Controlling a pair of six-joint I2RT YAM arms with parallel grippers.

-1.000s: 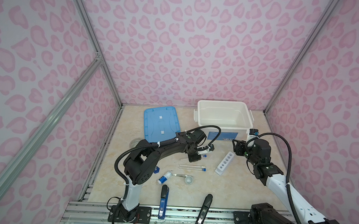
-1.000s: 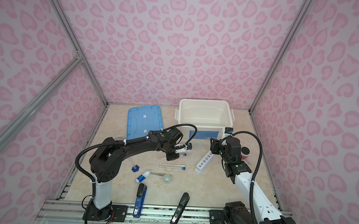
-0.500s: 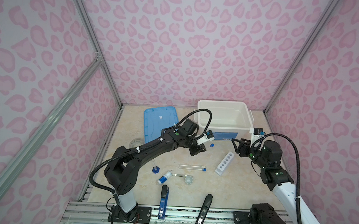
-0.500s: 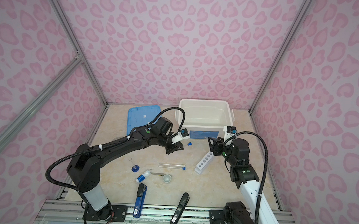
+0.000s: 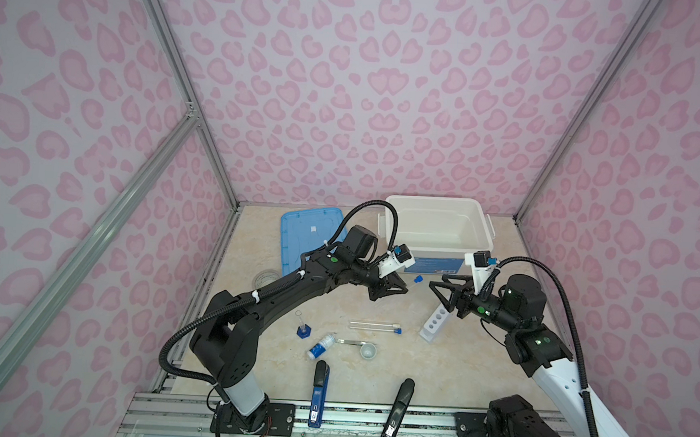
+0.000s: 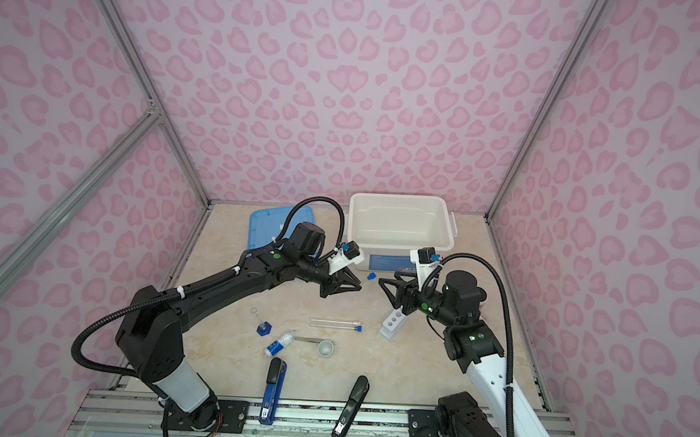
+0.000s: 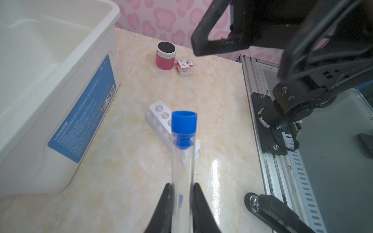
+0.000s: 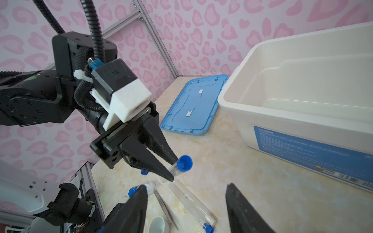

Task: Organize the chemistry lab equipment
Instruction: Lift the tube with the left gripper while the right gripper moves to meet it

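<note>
My left gripper is shut on a clear blue-capped test tube and holds it above the table in front of the bin, cap pointing right. My right gripper faces that cap, open and empty, a short gap away. Below it lies the white holed rack. Two more tubes lie side by side mid-table. Nearer the front are the blue-based cylinder, white-and-blue bottle, tweezers and tiny white cup.
A white bin stands open at the back, with its blue lid flat to its left. A tape roll lies at the left edge. Blue and black stapler-like tools lie at the front. A red jar and small box sit far right.
My left arm has stretched out and raised the tube off the table, cap toward the right. My right gripper has moved left toward that cap.
</note>
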